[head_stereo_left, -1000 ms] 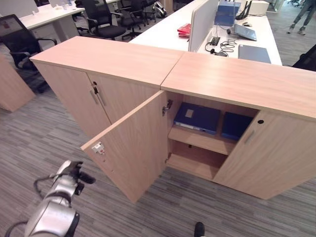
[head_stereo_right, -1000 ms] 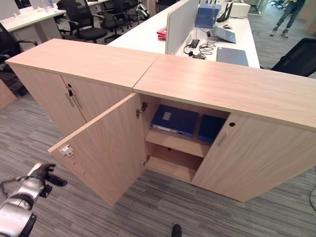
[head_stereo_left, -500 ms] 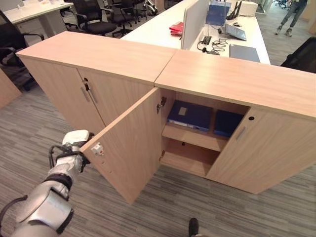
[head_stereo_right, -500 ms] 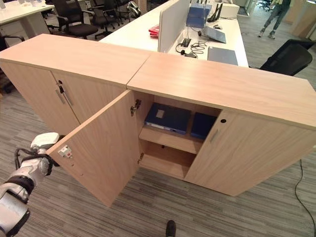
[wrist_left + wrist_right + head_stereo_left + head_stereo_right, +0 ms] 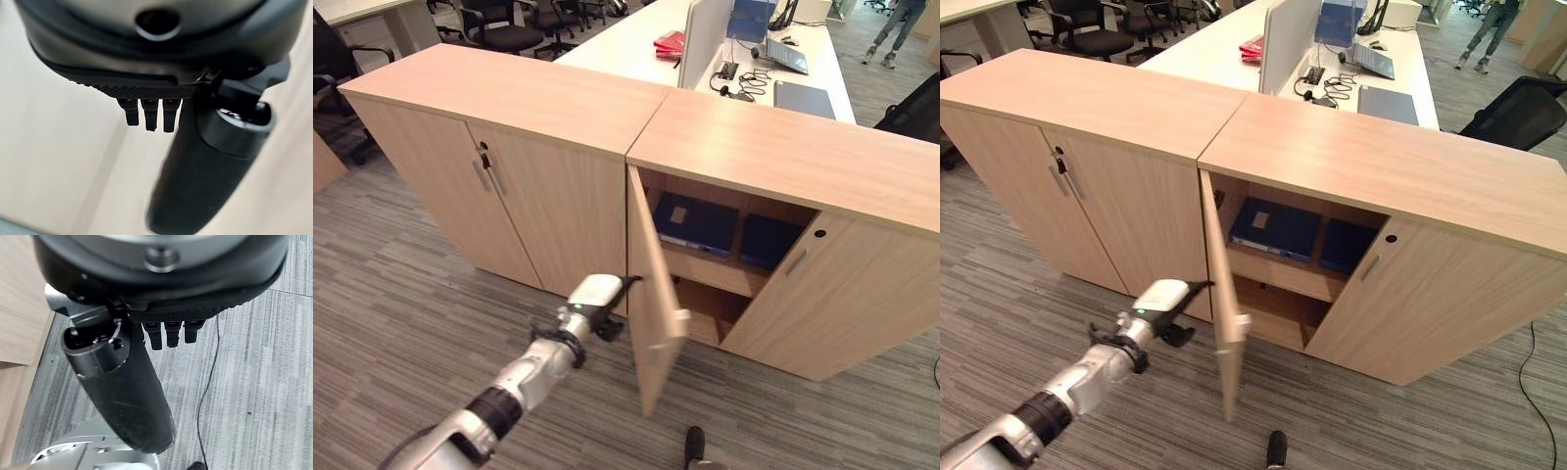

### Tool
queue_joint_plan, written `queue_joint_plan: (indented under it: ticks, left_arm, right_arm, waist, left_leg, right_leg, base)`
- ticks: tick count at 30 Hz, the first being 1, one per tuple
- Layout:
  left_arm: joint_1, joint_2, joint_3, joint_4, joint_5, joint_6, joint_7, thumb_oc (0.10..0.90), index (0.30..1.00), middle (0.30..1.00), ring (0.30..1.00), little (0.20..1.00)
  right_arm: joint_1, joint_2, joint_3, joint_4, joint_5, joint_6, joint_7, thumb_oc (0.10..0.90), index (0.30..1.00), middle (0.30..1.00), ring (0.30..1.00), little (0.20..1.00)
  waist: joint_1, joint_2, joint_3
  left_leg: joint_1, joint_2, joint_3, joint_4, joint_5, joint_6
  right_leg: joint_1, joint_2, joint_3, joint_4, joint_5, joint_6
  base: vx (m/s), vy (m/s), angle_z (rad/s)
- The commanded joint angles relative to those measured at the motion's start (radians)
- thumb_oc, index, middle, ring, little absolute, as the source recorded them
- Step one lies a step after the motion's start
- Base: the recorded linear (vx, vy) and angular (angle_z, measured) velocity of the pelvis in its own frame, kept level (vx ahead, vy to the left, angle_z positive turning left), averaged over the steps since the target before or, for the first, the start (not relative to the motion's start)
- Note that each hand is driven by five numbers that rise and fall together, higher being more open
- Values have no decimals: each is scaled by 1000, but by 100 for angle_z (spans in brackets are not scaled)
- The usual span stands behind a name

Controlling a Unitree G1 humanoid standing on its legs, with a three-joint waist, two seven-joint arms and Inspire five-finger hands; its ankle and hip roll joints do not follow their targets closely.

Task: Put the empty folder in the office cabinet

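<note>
The office cabinet [image 5: 773, 147] is light wood, and its left door [image 5: 651, 294] stands about half open, edge-on to me. Two blue folders lie on the upper shelf inside: a larger one [image 5: 695, 223] with a pale label and a darker one [image 5: 769, 240] to its right. My left hand [image 5: 595, 297] reaches in from the lower left, its straight fingers touching the door's outer face; in the left wrist view the hand [image 5: 156, 49] is close against pale wood. My right hand [image 5: 161, 274] hangs relaxed over the grey carpet, holding nothing.
A matching cabinet [image 5: 509, 98] with shut doors joins on the left. The open cabinet's right door [image 5: 842, 294] is shut. Behind are white desks with a laptop [image 5: 803, 98], black office chairs [image 5: 499, 24] and a person's legs [image 5: 901, 20] far back.
The left door has swung from wide open to about half shut. My left hand rose from low at the left and moved right, onto the door's outer face.
</note>
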Motion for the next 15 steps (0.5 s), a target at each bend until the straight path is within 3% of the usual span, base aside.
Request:
queue_joint_plan:
  ticks: [1,9,15]
  left_arm:
    - [-144,-125,-40,-56,-80,-150,-66,800,900,900,900,900]
    - [-149,-163,-112,-47,-128,-158,-140,800,900,900,900,900]
    - [-103,-197,-57,49,-259,-93,-188,800,900,900,900,900]
  right_arm:
    - [-63,-47,42,27,7,-6,-9,800,900,900,900,900]
    - [-53,-56,58,27,9,-6,7,800,900,900,900,900]
    - [-58,-62,64,37,10,-1,14,800,900,900,900,900]
  waist:
    - [-44,50,13]
    - [-58,58,19]
    - [-72,65,19]
  left_leg:
    - [20,19,-47,-6,-99,14]
    - [9,42,-51,-6,-86,-1]
    - [7,91,-31,-6,-60,-30]
  right_leg:
    - [44,-10,-48,9,-72,112]
    - [35,13,-43,7,-88,101]
    - [26,61,-21,3,-115,79]
  base:
    - [-3,-17,-7]
    - [-1,-58,-5]
    - [1,-128,-11]
